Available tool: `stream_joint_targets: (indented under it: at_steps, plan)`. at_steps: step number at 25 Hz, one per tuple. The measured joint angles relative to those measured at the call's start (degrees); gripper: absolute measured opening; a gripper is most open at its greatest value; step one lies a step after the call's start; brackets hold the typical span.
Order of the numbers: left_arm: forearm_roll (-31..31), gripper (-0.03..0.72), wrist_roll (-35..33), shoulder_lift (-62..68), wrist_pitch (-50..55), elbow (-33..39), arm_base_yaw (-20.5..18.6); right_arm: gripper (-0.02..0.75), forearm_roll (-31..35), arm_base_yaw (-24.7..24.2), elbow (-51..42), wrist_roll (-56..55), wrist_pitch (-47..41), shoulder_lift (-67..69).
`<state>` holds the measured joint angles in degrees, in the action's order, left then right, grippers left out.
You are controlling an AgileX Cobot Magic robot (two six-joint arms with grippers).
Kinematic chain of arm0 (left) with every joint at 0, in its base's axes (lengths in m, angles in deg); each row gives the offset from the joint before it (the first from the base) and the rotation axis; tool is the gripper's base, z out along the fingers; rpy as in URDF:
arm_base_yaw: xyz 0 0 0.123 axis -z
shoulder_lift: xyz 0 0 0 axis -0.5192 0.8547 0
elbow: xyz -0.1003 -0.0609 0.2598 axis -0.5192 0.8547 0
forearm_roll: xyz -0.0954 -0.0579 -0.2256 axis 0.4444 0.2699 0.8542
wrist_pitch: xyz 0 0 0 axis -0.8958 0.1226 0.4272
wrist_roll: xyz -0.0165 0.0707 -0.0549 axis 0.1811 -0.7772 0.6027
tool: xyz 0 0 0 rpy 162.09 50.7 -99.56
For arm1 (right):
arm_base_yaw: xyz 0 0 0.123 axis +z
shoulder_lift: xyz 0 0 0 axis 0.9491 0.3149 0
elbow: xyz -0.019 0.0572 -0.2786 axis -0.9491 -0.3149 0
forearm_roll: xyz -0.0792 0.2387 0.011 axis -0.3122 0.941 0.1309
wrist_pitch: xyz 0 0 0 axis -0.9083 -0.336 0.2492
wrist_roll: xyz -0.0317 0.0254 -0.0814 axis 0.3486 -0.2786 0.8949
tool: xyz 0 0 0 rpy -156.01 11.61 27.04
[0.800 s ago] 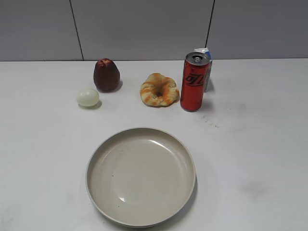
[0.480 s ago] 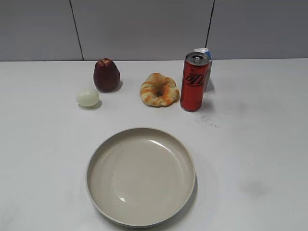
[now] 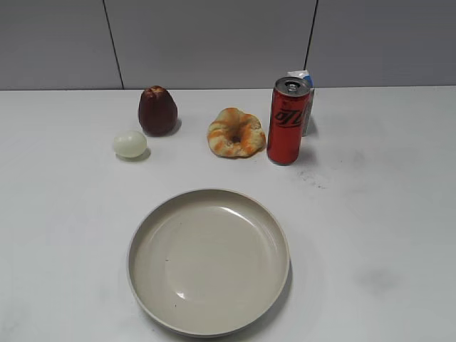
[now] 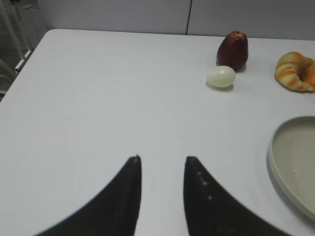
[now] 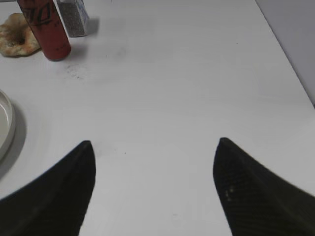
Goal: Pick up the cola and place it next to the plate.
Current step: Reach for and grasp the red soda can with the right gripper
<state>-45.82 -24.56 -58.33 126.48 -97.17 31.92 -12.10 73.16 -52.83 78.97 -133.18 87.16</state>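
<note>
The cola (image 3: 288, 121), a tall slim red can with black lettering and a silver top, stands upright at the back right of the white table; it also shows at the top left of the right wrist view (image 5: 47, 29). The plate (image 3: 209, 324), a large beige dish, lies empty at the front middle; its rim shows in the left wrist view (image 4: 272, 152) and the right wrist view (image 5: 6, 125). My left gripper (image 4: 162, 158) is open and empty over bare table, far left of the plate. My right gripper (image 5: 155, 142) is wide open and empty, well short of the cola.
A white-and-blue carton (image 3: 306, 89) stands right behind the cola. A bread ring (image 3: 236, 132) lies left of the cola. A dark red fruit (image 3: 157, 111) and a pale egg (image 3: 130, 144) sit further left. The table's right edge (image 5: 290, 64) is near.
</note>
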Motion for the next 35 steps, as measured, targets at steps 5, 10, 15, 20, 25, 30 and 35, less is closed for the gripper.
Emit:
stream_joint_targets:
  at_steps: [5,10,15,20,25,30,35]
  plan:
    - [0.0,0.237,0.0,0.0,0.0,0.0,0.0,0.564,-0.6,0.0,-0.1,0.0,16.7,7.3]
    - [0.0,0.237,0.0,0.0,0.0,0.0,0.0,0.564,-0.5,0.0,-1.6,0.0,33.3,19.0]
    - [0.0,0.237,0.0,0.0,0.0,0.0,0.0,0.564,1.0,0.9,4.1,0.0,36.1,36.3]
    - [0.0,0.237,0.0,0.0,0.0,0.0,0.0,0.564,1.1,6.2,15.7,1.4,31.3,54.1]
    - [0.0,0.237,0.0,0.0,0.0,0.0,0.0,0.573,1.1,13.0,31.2,2.6,19.6,72.1]
    - [0.0,0.237,0.0,0.0,0.0,0.0,0.0,0.654,1.2,18.8,48.2,6.1,8.7,88.9]
    - [0.0,0.237,0.0,0.0,0.0,0.0,0.0,0.661,1.4,21.6,65.2,6.5,2.5,103.0]
